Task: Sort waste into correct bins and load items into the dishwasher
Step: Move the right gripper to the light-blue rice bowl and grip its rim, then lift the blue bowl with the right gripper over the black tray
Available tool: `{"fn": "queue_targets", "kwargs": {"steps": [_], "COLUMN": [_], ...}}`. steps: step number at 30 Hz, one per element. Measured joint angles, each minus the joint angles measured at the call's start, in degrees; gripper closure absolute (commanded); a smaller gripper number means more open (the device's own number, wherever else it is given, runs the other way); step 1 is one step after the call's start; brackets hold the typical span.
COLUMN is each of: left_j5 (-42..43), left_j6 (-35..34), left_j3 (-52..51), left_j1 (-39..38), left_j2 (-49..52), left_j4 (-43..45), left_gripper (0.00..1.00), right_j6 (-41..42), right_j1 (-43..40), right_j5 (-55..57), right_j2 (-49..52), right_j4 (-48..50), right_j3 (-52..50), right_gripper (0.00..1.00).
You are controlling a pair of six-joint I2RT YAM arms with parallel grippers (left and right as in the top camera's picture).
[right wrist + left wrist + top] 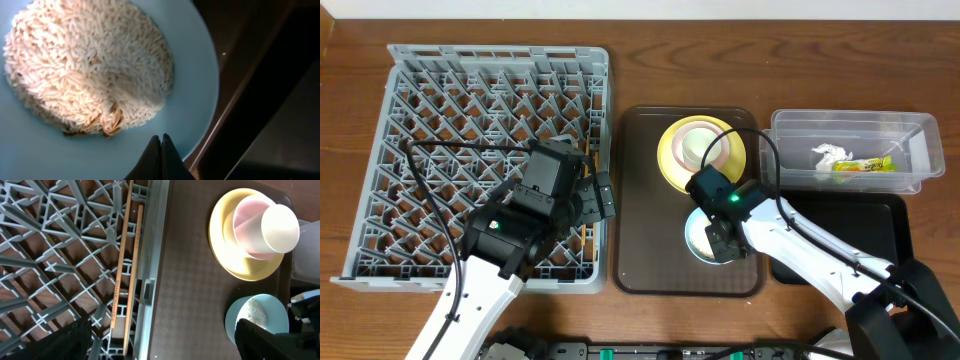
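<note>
Wooden table [620,30] | right gripper [161,137] closed over light blue bowl [200,85] — rice [85,65] inside

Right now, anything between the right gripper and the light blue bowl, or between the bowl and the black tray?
Nothing visible. The right gripper, shut, sits at the light blue bowl's rim beside the rice. Toward the black tray lies only the brown tray's edge.

Before the right gripper [161,150], the bowl [200,75] is smooth, faintly glossy; its rice [85,65] grainy, matt. Beneath, the tray [185,295] is matt brown plastic, finely diamond-textured. Rack [500,50]: matt grey plastic. Chopsticks [120,270]: bare pale wood. Tub [850,118]: clear glossy plastic. Table [720,60]: grained wood.
</note>
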Motion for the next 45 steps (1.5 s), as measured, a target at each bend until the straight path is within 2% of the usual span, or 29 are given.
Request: {"fn": "queue_targets", "kwargs": {"steps": [5, 11, 13, 20, 25, 28, 31, 41, 45], "left_j5": [0.00, 0.00, 0.00, 0.00, 0.00, 0.00, 0.00, 0.00, 0.00], "left_j6": [0.00, 0.00, 0.00, 0.00, 0.00, 0.00, 0.00, 0.00, 0.00], "left_j3": [0.00, 0.00, 0.00, 0.00, 0.00, 0.00, 0.00, 0.00, 0.00], "left_j1": [0.00, 0.00, 0.00, 0.00, 0.00, 0.00, 0.00, 0.00, 0.00], "left_j2": [-0.02, 0.00, -0.02, -0.02, -0.02, 0.00, -0.02, 0.00, -0.02], "left_j4": [0.00, 0.02, 0.00, 0.02, 0.00, 0.00, 0.02, 0.00, 0.00], "left_gripper": [0.08, 0.08, 0.07, 0.08, 0.08, 0.08, 0.08, 0.08, 0.07], "right_j6": [-0.09, -2.54, -3.02, -3.61, -3.58, -3.48, -3.41, -3.10, -3.06], "right_j1": [0.00, 0.59, 1.33, 5.90, 9.25, 9.99, 10.03, 10.03, 10.03], "right_j5": [0.28, -6.16, -8.57, -12.59, -13.09, -13.25, -12.94, -11.63, -10.99], "right_j2": [0.07, 0.11, 0.09, 0.11, 0.13, 0.13, 0.13, 0.13, 0.13], "right_j4": [0.24, -0.44, -0.11, 1.42, 8.28, 11.28, 11.80, 12.15, 12.52], "right_j3": [1.81, 10.86, 11.93, 8.96, 2.01, -0.92, -1.62, -3.23, -3.65], "right_gripper": [0.97, 0.68, 0.63, 0.61, 0.63, 0.69, 0.77, 0.82, 0.98]}}
